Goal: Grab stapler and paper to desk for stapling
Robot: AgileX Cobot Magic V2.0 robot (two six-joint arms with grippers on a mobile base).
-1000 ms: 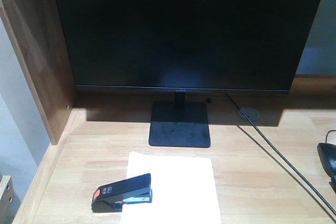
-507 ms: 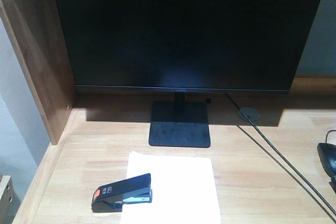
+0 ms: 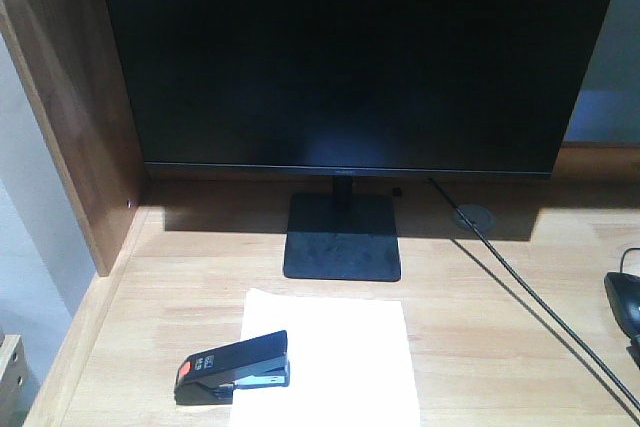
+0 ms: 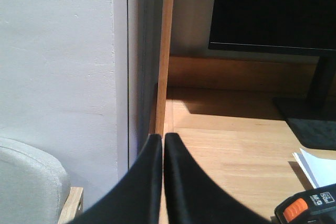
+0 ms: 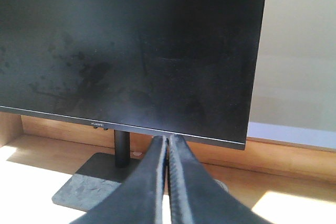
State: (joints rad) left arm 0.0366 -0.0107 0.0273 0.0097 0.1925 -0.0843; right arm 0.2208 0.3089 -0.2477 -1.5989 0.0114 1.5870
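Stapler (image 3: 233, 368) sits nearest us in the front view, its nose lying over the left edge of the paper (image 3: 330, 357) and its orange end hanging off onto the bare desk (image 3: 500, 347). We see both task items already on the desktop, the sheet flat just in front of the monitor stand (image 3: 342, 236). Our left gripper (image 4: 162, 182) has its fingers pressed together and holds nothing; the orange end of the stapler shows at the lower right corner of its view, off to its right. Our right gripper (image 5: 167, 182) is likewise pinched closed and empty, pointing at the monitor (image 5: 131, 51).

We judge that the fetching is done and that the remaining step is the stapling itself, or simply a retreat. If we press, we should come down squarely on the stapler's top near its nose, so that it does not skid on the paper, and steady the sheet with the other arm. Beyond the stand, a cable (image 3: 520, 287) runs across the right of the desk, and the raised side panel (image 3: 70, 117) closes off the left.
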